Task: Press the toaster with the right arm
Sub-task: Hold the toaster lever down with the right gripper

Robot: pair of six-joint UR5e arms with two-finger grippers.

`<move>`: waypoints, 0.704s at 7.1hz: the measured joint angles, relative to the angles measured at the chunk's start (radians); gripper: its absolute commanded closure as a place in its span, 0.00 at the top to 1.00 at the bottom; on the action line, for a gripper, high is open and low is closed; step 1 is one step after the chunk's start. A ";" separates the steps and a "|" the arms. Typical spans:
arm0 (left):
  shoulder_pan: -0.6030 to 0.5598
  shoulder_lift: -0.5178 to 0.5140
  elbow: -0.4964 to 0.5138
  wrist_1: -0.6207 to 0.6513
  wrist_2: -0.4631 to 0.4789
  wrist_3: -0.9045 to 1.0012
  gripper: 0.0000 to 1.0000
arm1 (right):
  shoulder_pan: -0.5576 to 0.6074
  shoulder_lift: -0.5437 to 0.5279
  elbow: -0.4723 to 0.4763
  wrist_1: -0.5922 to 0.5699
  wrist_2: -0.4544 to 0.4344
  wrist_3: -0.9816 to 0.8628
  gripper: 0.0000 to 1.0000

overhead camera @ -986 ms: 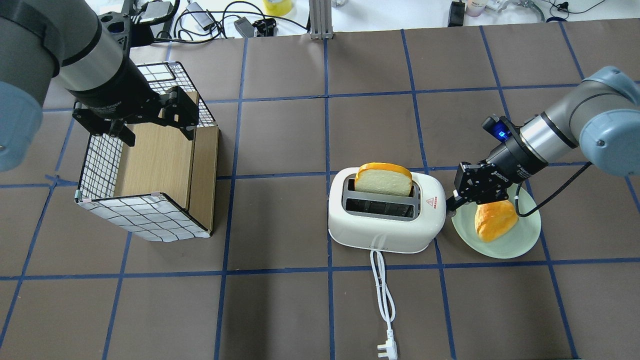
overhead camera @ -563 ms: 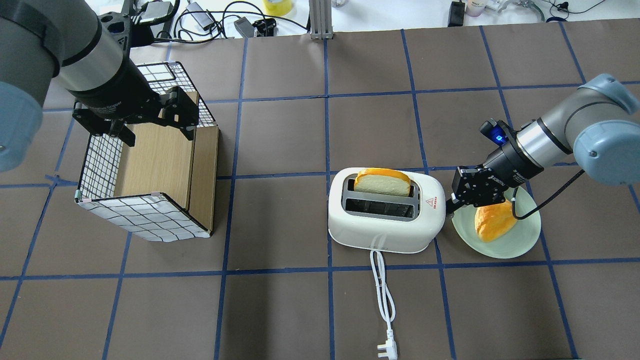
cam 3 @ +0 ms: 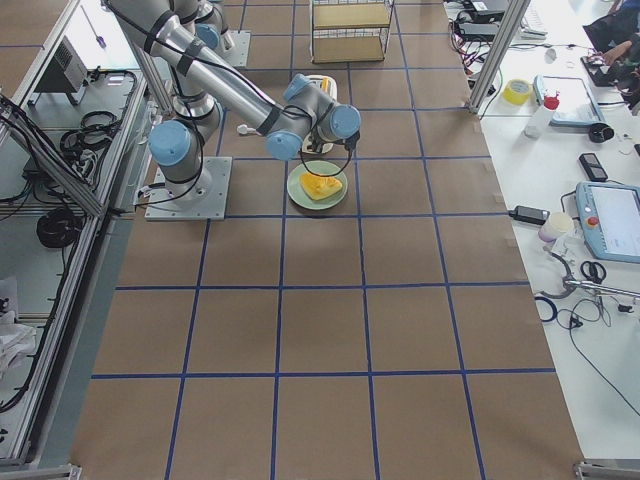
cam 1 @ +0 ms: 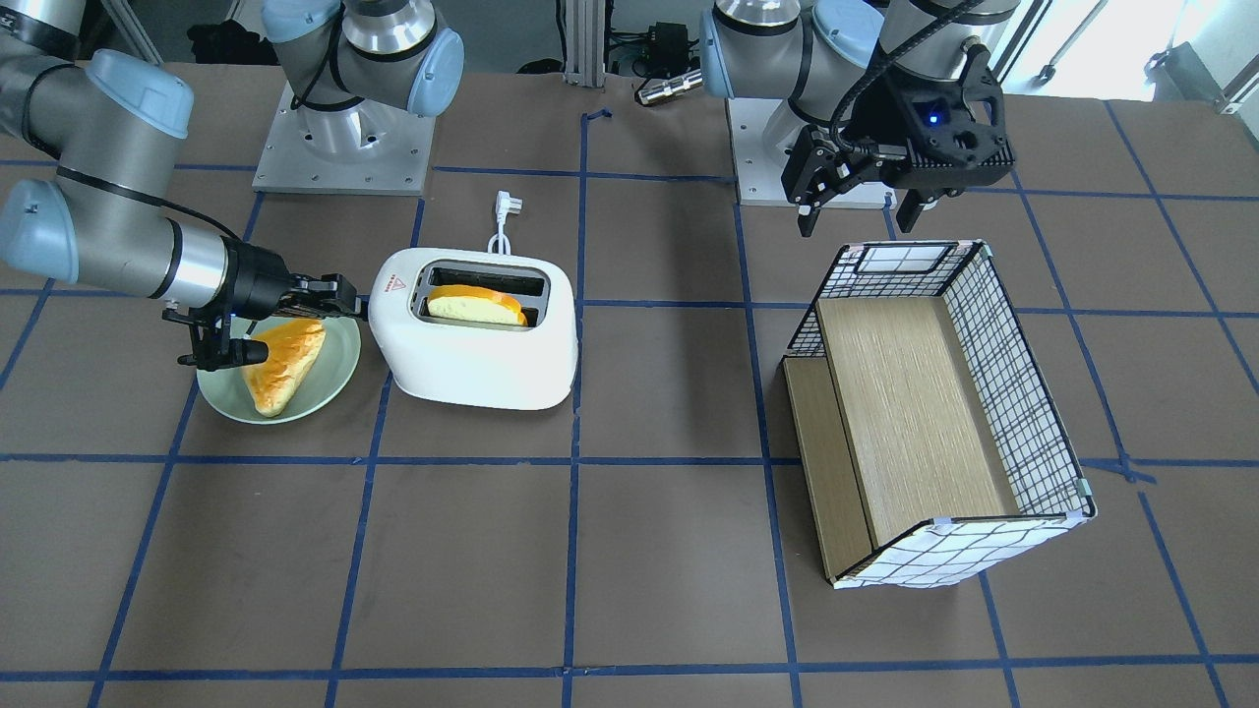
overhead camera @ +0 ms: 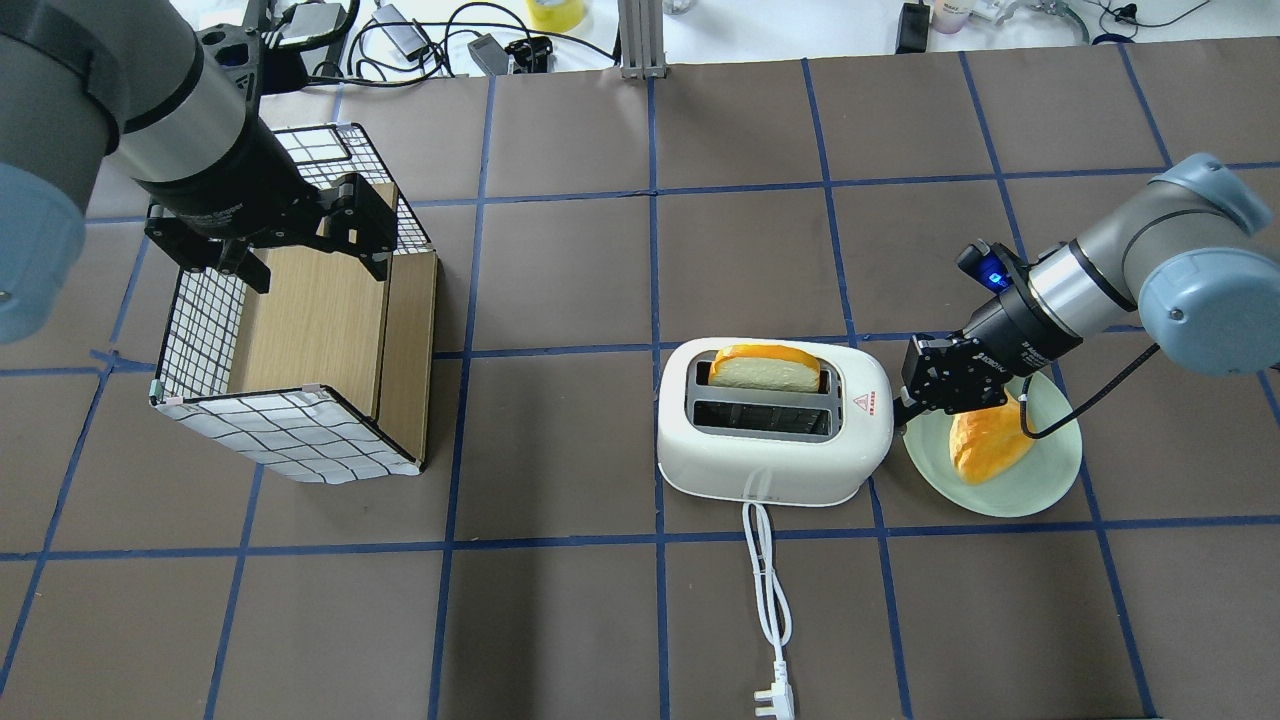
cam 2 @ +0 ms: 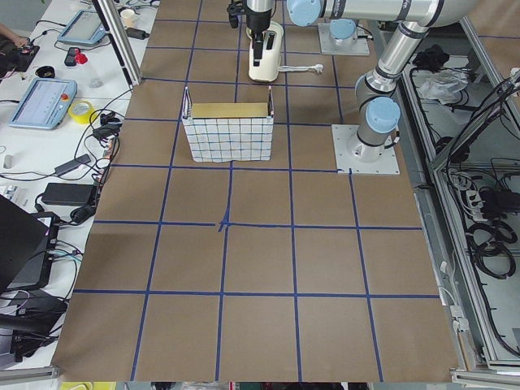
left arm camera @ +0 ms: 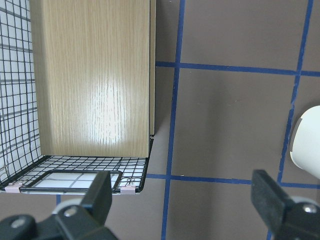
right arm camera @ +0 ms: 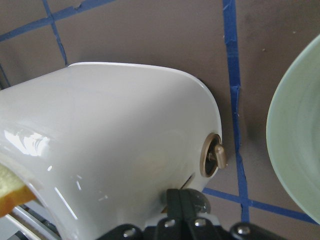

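The white toaster (overhead camera: 770, 470) stands mid-table with its cord and plug (overhead camera: 775, 700) trailing toward the robot. A bread slice (overhead camera: 765, 370) sits low in its far slot. My right gripper (overhead camera: 903, 408) is shut, its tips against the toaster's right end; in the right wrist view the closed fingertips (right arm camera: 182, 200) touch the end wall just below a small dial (right arm camera: 215, 156). In the front view the same gripper (cam 1: 346, 303) meets the toaster (cam 1: 482, 359). My left gripper (overhead camera: 312, 258) hangs open and empty over the basket.
A green plate (overhead camera: 1040, 485) with a wedge of bread (overhead camera: 985, 440) lies right beside the toaster, under my right wrist. A wire basket with a wooden shelf (overhead camera: 290, 430) stands at the left. Cables and devices lie along the far table edge.
My right gripper has pushed down at the toaster's right end, and the bread slice has sunk lower into the slot. The left arm has not moved.
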 measured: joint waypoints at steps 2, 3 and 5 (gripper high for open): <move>0.000 0.000 0.000 0.000 -0.001 0.000 1.00 | 0.000 0.001 0.024 -0.028 0.001 0.000 0.00; 0.000 0.000 0.000 0.000 -0.001 0.000 1.00 | 0.000 0.001 0.035 -0.042 0.001 0.001 0.00; 0.000 0.000 0.000 0.000 -0.001 0.000 1.00 | 0.000 0.016 0.052 -0.080 0.000 0.000 0.00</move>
